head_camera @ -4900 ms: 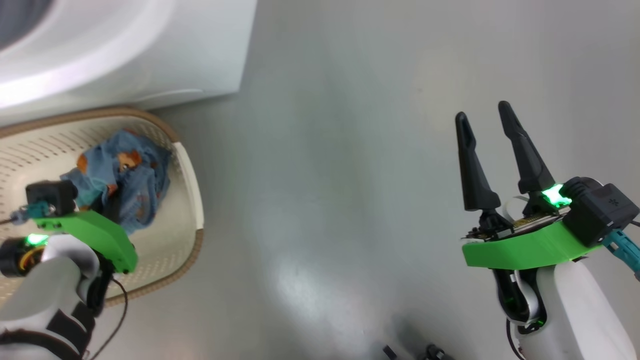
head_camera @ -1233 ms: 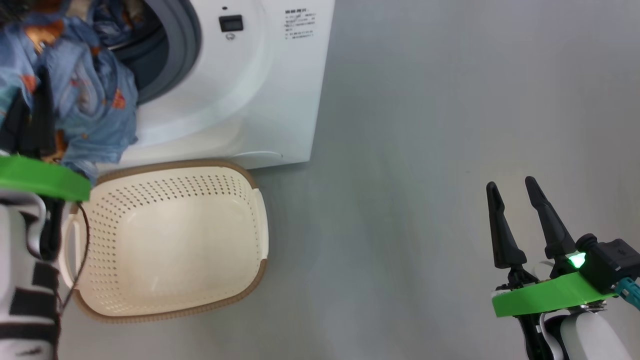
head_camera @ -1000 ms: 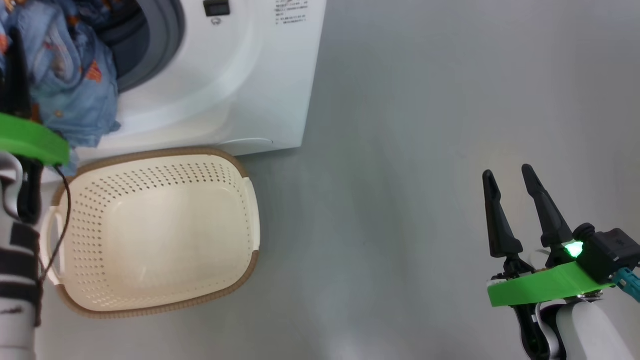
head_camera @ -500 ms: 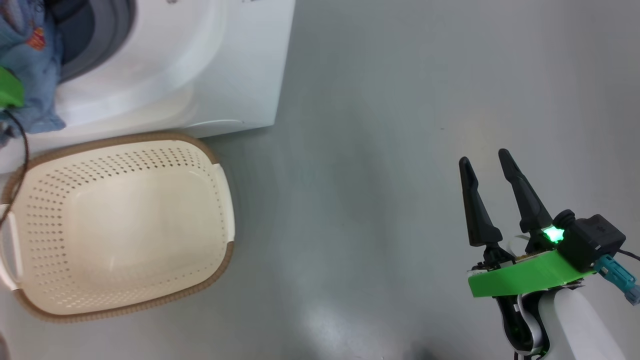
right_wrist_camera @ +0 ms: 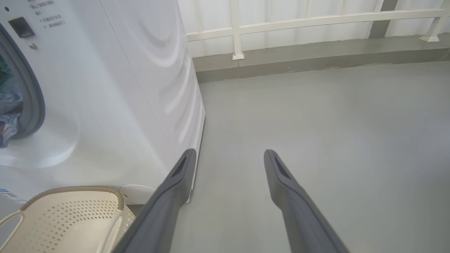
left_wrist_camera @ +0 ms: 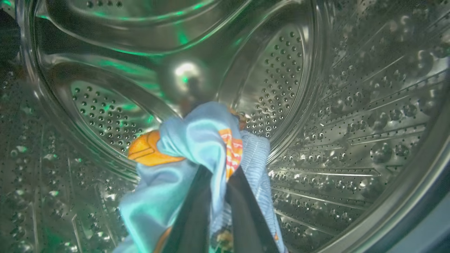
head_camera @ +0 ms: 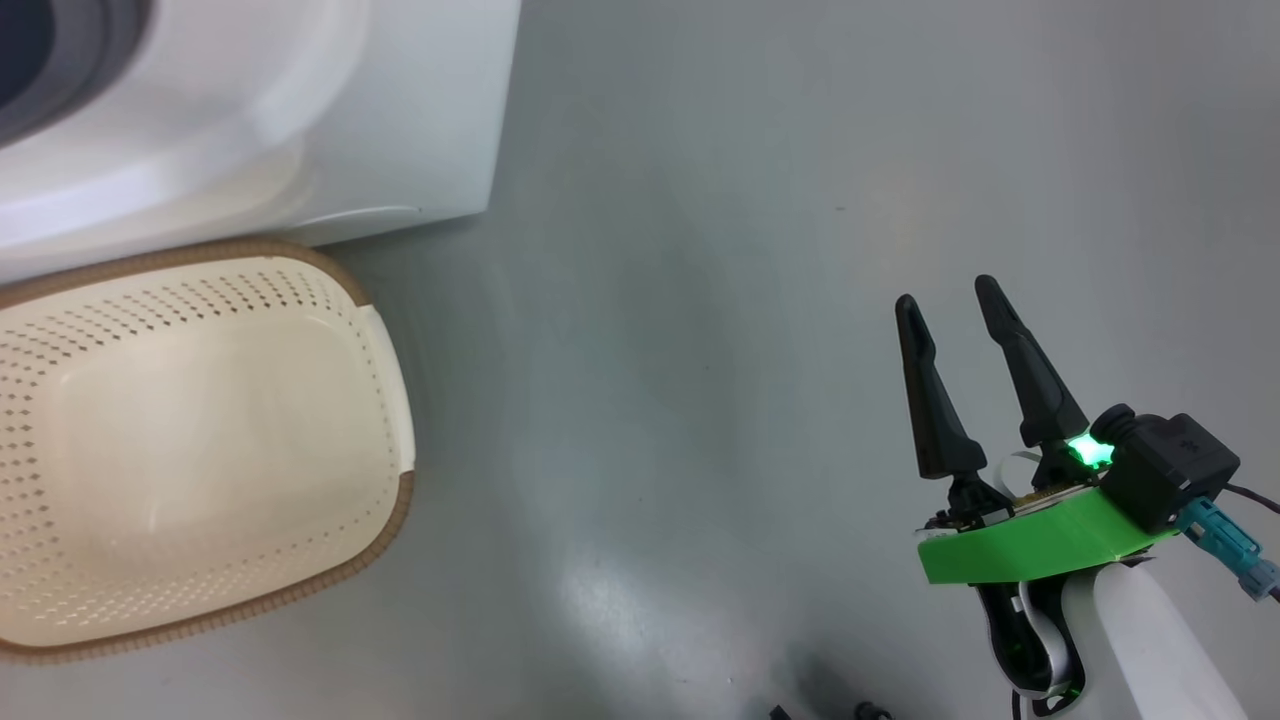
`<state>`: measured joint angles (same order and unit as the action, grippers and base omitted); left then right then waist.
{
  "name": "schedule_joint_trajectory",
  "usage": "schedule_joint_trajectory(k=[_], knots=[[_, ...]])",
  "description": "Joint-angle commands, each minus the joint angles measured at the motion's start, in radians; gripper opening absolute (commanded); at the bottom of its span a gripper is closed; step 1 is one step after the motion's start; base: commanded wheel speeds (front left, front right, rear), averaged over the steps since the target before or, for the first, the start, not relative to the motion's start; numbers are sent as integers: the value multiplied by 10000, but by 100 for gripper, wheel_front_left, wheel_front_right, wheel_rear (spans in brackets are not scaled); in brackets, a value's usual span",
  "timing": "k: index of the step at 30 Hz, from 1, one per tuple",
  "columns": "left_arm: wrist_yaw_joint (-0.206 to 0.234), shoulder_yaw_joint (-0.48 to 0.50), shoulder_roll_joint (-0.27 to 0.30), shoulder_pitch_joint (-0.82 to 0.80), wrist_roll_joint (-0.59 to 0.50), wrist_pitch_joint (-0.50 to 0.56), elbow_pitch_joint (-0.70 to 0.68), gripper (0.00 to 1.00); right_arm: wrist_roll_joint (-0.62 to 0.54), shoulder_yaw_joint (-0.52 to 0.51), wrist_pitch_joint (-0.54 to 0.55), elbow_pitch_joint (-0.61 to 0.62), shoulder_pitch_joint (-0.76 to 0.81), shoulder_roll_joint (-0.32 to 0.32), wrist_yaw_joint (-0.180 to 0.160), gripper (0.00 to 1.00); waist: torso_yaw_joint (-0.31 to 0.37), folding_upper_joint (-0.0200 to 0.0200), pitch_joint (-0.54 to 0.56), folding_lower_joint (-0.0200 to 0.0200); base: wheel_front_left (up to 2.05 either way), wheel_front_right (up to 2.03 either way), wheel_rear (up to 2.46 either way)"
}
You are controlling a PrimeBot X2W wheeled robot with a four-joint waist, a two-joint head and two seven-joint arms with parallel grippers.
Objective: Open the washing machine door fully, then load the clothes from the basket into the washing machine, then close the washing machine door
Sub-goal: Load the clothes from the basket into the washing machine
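Observation:
My left gripper is inside the washing machine's steel perforated drum. It is shut on the clothes, a light blue bundle with orange prints that hangs around its fingers. The white washing machine stands at the upper left of the head view, with the cream basket in front of it holding nothing. My right gripper hovers open over the floor to the right, nothing between its fingers. In the right wrist view, blue fabric shows inside the grey seal. The washing machine door is out of view.
Grey floor stretches to the right of the machine and basket. In the right wrist view a white railing on a raised ledge runs along the back. The right gripper points past the machine's front corner.
The left gripper lifted the clothes out of the basket and carried them into the drum, leaving the head view. The head camera has shifted. The right gripper stays open.

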<state>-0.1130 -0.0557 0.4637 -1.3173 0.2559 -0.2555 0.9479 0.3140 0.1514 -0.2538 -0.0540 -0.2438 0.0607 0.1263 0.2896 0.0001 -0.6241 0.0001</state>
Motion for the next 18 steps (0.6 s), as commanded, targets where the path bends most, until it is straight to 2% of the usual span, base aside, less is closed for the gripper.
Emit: schedule_joint_trajectory(k=[1,8,14,17,18], knots=[[121,260,605,-188,-170,-63,-619,0,-73,179,-80,274,-19,2,44,100,95,-1,-172,-1,0,0,0],[213,794,654,135,-517,-63,-1539,0,-73,244,-80,309,-169,-44,44,100,140,-1,-396,-1,0,0,0],[169,858,589,350,-689,-63,-670,2,-86,272,-80,286,-188,-65,44,100,103,-1,-407,-1,0,0,0],[98,626,594,136,-824,-54,397,51,-83,287,-80,252,-189,-73,44,100,63,-1,-350,-1,0,0,0],[65,462,611,5,-931,-54,722,96,-84,291,-80,248,-185,-75,44,100,48,-1,-333,-1,0,0,0]])
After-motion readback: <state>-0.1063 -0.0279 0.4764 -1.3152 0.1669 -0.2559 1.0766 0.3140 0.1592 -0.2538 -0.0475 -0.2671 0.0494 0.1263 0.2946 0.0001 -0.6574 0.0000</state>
